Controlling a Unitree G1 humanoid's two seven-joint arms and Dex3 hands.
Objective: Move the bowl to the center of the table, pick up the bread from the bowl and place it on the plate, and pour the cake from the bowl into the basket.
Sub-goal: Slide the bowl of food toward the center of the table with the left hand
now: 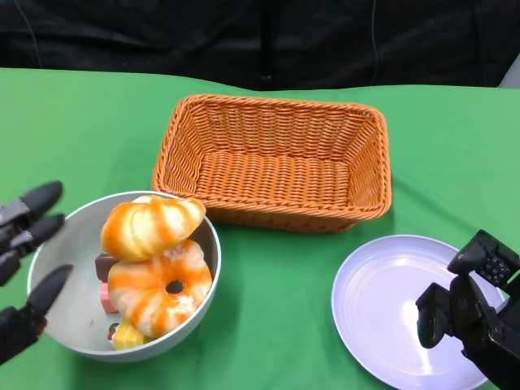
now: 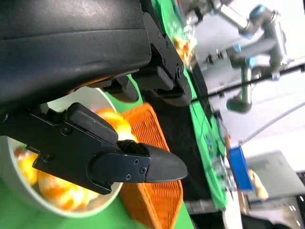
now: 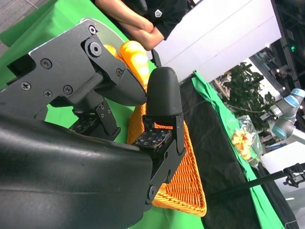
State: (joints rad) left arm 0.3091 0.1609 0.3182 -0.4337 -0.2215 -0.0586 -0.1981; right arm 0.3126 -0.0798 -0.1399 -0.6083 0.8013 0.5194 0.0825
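A grey bowl (image 1: 77, 244) sits at the table's lower left. It holds two orange-striped breads (image 1: 150, 226), one a ring shape (image 1: 158, 288), plus small cake pieces (image 1: 106, 296). My left hand (image 1: 24, 260) is just left of the bowl with fingers spread around its rim, holding nothing. In the left wrist view the bowl (image 2: 12, 186) lies under my fingers (image 2: 119, 164). A white plate (image 1: 382, 313) lies at the lower right. My right hand (image 1: 467, 313) hovers over its right edge, fingers closed and empty. The orange wicker basket (image 1: 276, 158) stands empty behind.
Green cloth (image 1: 276, 284) covers the table, with bare cloth between bowl and plate. A black backdrop runs along the far edge. In the right wrist view a person (image 3: 143, 19) with folded arms is beyond the table.
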